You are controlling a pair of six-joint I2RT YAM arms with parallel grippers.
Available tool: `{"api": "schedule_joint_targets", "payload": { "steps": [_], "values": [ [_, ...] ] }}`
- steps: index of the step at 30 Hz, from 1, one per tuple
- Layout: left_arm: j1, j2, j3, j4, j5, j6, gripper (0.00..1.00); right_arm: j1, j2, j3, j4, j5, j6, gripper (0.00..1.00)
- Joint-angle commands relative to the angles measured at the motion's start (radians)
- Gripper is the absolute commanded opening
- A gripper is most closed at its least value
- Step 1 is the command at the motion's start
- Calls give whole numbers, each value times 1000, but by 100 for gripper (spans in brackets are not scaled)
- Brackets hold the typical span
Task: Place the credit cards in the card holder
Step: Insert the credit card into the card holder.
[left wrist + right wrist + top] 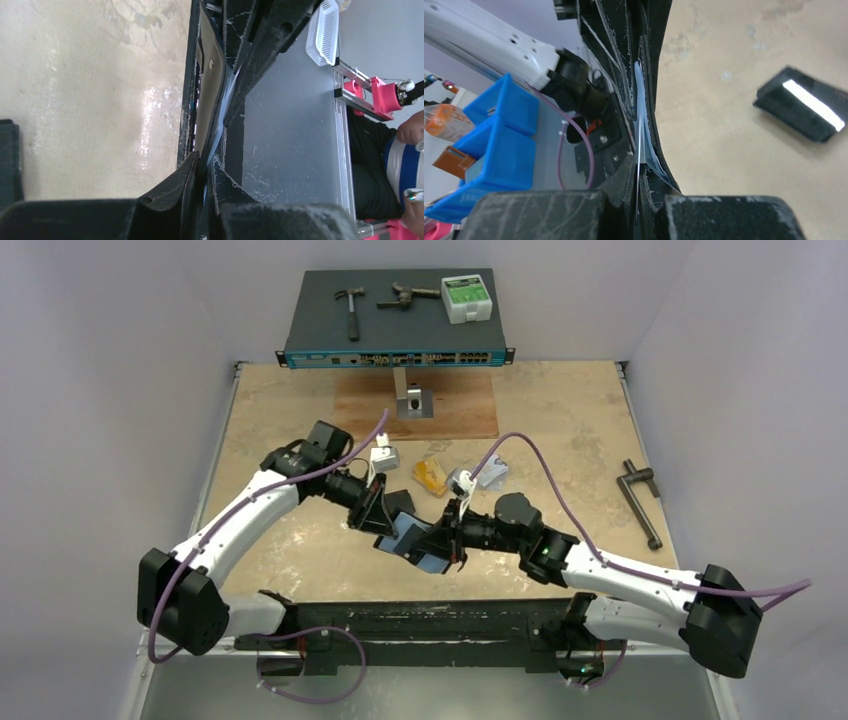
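The black card holder (415, 540) hangs open between both grippers above the table, its bluish clear pockets facing up. My left gripper (383, 520) (205, 160) is shut on its left flap, whose outer face and snap (211, 63) show. My right gripper (452, 535) (639, 167) is shut on a thin white-edged credit card (638, 125), seen edge-on, its far end between the holder's pockets (653, 107). A gold-orange card (430, 475) and a silver-grey card (490, 472) lie on the table behind the grippers.
A plain black pouch (806, 105) (400, 502) lies on the table by the left gripper. At the back, a network switch (395, 330) carries a hammer (352, 310) and a white-green box (467, 297). A wooden board (450, 410) lies before it. A black handled tool (640, 500) lies at right.
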Motion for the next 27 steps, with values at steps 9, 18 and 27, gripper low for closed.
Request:
{"api": "schedule_joint_targets", "payload": {
  "steps": [9, 18, 27],
  "values": [
    [-49, 251, -93, 338, -55, -194, 6, -42, 123, -192, 208, 36, 82, 0],
    [-80, 319, -173, 564, -56, -342, 7, -88, 280, -238, 378, 16, 143, 0],
    [-101, 358, -231, 642, -206, -419, 6, -137, 442, -225, 403, 1, 166, 7]
  ]
}}
